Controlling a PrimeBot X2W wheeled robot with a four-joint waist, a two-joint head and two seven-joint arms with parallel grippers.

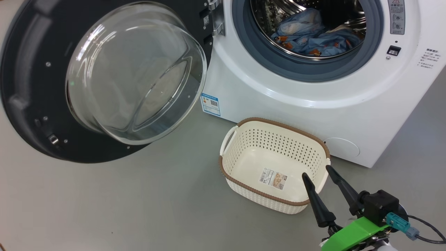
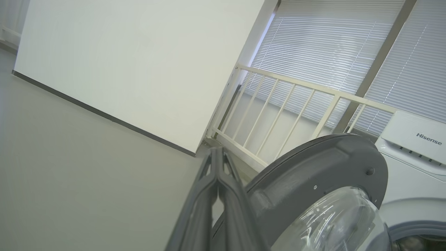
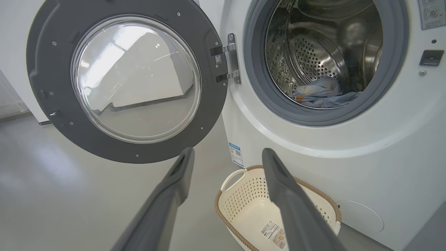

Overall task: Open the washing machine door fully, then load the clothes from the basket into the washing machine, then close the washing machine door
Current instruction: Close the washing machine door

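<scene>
Grey floor; right hand spread wide, empty.

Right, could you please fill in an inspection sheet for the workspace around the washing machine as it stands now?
Surface: smooth grey floor.
Job's things: washing machine door swung wide open; clothes lie in the drum of the washing machine; basket on the floor in front of it, empty but for a label sticker.
Clutter: nothing seen.
Grippers: left gripper shut, holding nothing; right gripper open and empty, by the basket's near right corner.
Cables: one dark cable runs off the right wrist.
Surroundings: white wall, railing, window blinds.
</scene>
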